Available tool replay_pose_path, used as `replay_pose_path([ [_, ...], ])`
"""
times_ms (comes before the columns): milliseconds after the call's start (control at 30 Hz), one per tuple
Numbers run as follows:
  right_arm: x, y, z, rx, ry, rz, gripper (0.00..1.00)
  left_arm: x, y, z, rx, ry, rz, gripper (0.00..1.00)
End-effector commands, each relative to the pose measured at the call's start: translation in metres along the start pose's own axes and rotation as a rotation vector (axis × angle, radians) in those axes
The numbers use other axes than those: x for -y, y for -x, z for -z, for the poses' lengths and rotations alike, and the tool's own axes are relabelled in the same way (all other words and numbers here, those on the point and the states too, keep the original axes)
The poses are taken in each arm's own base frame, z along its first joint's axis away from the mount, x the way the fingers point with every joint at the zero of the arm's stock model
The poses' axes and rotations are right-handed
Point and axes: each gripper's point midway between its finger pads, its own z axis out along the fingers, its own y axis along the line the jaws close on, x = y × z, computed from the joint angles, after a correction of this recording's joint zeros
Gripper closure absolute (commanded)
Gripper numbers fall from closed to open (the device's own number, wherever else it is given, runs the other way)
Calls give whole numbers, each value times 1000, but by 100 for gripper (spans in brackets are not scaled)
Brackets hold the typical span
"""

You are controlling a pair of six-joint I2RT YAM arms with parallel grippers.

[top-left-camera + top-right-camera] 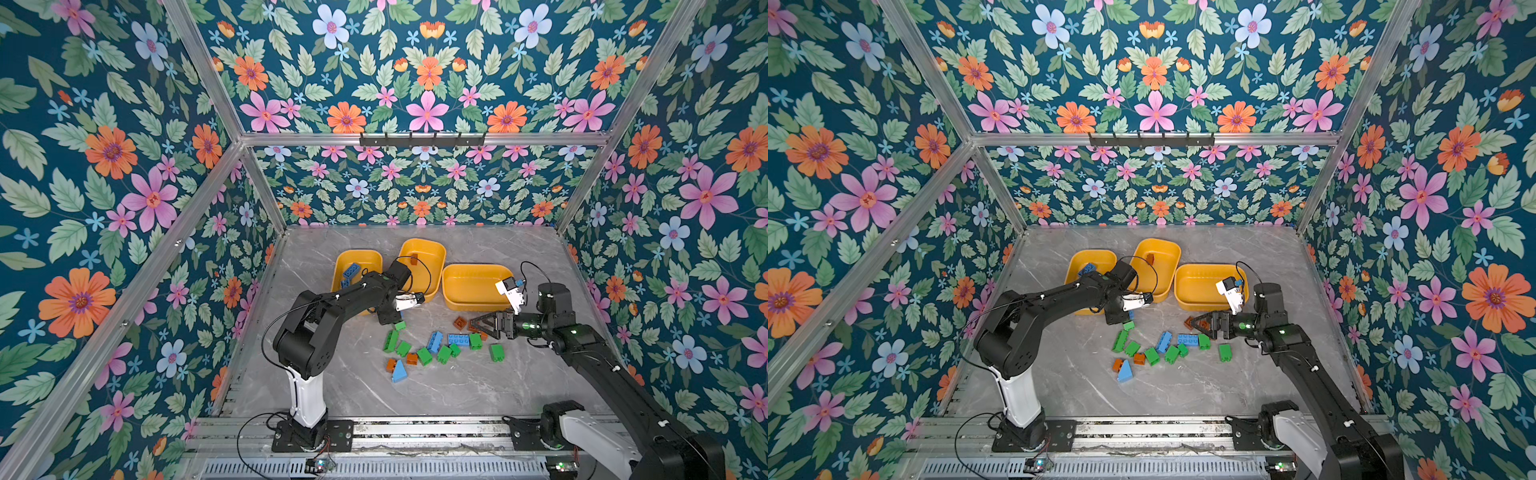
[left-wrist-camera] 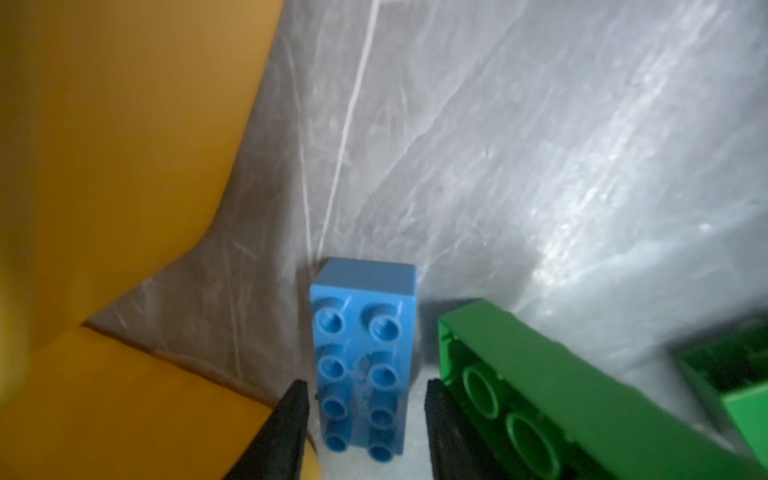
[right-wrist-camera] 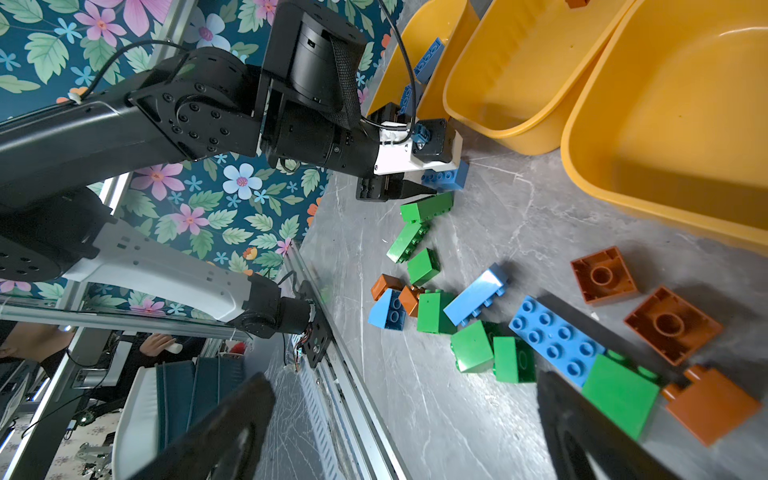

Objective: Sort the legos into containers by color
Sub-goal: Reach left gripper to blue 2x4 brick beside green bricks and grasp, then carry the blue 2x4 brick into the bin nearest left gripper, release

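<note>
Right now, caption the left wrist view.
Left gripper straddles a blue lego between a green lego and a yellow container.

Green lego (image 2: 540, 374) close beside blue lego (image 2: 363, 357)

On grey marbled table (image 1: 415, 395): three yellow tubs (image 1: 473, 286) at rear; blue, green, orange bricks (image 1: 424, 356) scattered loose in front

No legible text, label, brand, number or sign in any view. Stud embossing on the blue lego (image 2: 363, 361) is too blurred to read. The yellow containers (image 1: 473, 286) show no readable print.
</note>
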Motion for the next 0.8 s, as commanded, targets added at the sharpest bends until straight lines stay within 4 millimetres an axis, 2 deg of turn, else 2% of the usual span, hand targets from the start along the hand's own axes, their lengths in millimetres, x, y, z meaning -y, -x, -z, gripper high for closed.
replay_pose_path([
  [0, 0, -1, 1, -1, -2, 14, 1, 1, 5, -2, 18, -17, 1, 53],
  [200, 0, -1, 1, -2, -2, 12, 1, 5, 9, -8, 20, -49, 10, 59],
  [400, -1, 0, 1, 0, -6, 15, 1, 1, 15, -3, 34, -49, 27, 80],
  [600, -3, 4, 1, 3, 4, 20, 1, -11, 29, 26, 92, -32, 106, 81],
  [767, -7, 10, 0, 4, 23, 27, 1, -30, 44, 71, 173, 1, 290, 81],
])
